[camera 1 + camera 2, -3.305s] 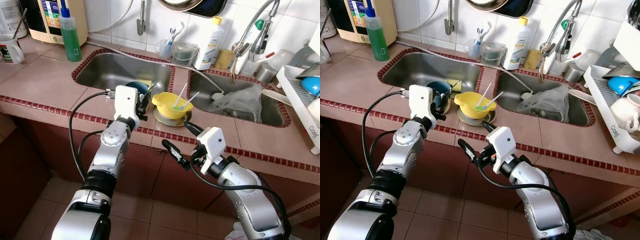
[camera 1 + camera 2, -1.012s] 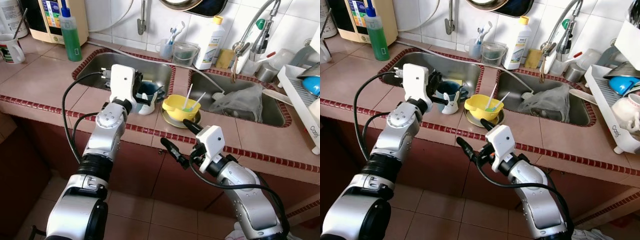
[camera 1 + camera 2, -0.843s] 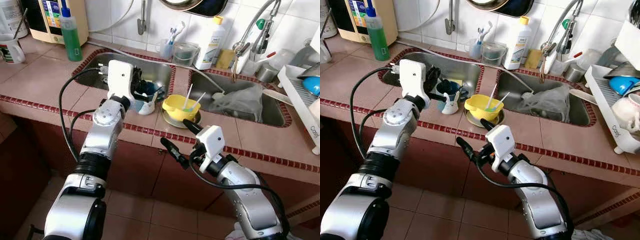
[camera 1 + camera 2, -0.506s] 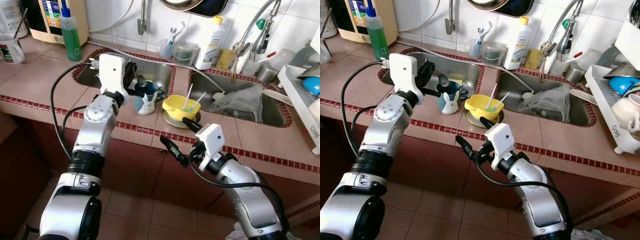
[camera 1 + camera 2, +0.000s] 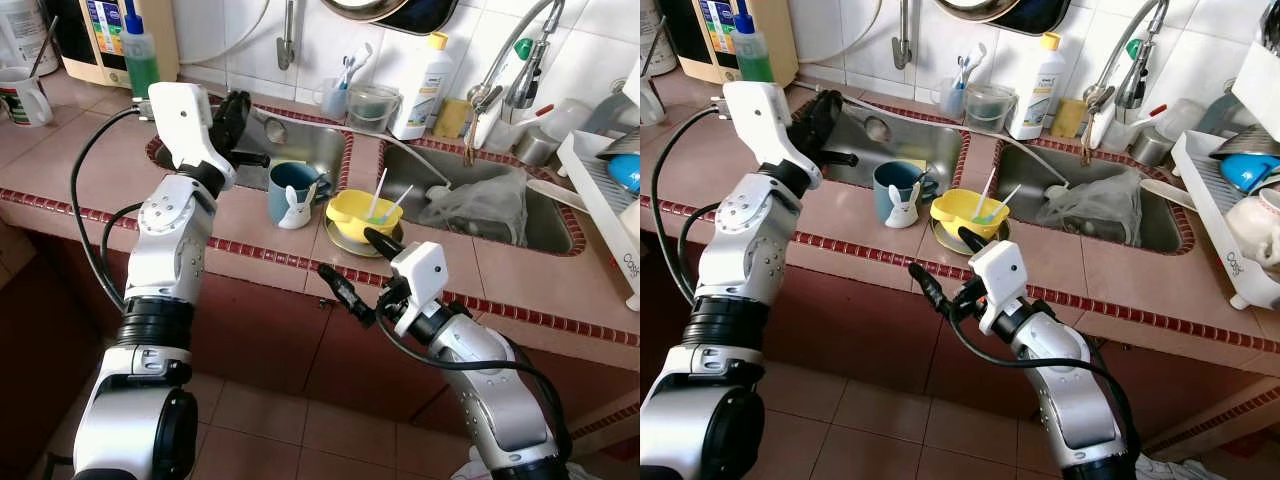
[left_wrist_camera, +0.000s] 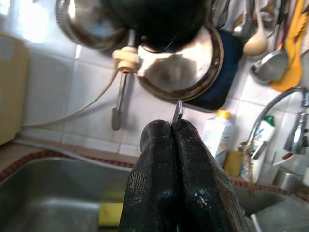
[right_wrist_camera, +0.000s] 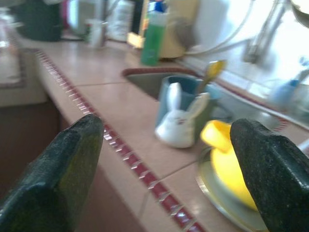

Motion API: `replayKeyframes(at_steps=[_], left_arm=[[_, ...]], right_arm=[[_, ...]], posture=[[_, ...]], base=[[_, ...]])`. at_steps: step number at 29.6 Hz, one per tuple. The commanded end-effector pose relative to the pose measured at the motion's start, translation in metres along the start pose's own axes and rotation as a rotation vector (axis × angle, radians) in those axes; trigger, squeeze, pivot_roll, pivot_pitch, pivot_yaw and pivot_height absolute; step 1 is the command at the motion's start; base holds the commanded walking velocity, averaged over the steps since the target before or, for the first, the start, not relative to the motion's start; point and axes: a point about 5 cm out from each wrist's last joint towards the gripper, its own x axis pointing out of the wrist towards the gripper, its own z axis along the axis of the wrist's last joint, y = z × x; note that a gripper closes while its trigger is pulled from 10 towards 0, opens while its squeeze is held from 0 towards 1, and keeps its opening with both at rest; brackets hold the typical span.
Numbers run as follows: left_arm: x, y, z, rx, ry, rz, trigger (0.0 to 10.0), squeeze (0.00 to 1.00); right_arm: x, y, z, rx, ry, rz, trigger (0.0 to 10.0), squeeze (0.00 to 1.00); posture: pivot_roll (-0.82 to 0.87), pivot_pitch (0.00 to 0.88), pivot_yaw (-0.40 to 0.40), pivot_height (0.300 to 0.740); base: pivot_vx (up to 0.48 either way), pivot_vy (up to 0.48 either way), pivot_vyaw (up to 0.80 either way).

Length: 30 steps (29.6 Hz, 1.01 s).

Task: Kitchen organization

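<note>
A blue mug with a white rabbit figure stands upright on the tiled counter in front of the left sink. Beside it a yellow bowl sits on a small plate and holds two thin plastic utensils. My left gripper is raised above the left sink, apart from the mug. It is shut on a thin metal spoon, whose handle pokes out between the fingertips. My right gripper hangs open in front of the counter's edge, just below the bowl, with nothing between its fingers.
A green soap bottle and a white mug stand at the back left. A white bottle and the tap are behind the right sink, which holds a plastic bag. A dish rack fills the right end.
The left gripper drew the spoon out of the blue mug on the counter beside the bowl, then rose up and back to the left with the spoon. The right arm barely moved.
</note>
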Motion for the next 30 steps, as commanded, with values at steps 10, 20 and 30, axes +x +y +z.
replayKeyframes(at_steps=[10,20,30], left_arm=[[-0.035,0.020,-0.023,0.005,0.077,0.065,10.0,0.00],[-0.040,0.024,-0.023,0.024,0.091,0.086,10.0,0.00],[-0.037,0.020,-0.023,0.019,0.089,0.073,10.0,0.00]], right_arm=[[-0.006,-0.038,0.019,0.039,-0.121,-0.241,10.0,0.00],[-0.006,-0.035,0.016,0.053,-0.115,-0.234,10.0,0.00],[-0.009,-0.034,0.015,0.058,-0.107,-0.237,10.0,0.00]], posture=[[0.11,0.000,-0.122,0.740],[0.12,0.000,-0.128,0.740],[0.11,0.000,-0.123,0.740]], base=[[0.000,0.000,0.00],[0.000,0.000,0.00],[0.270,0.000,0.00]])
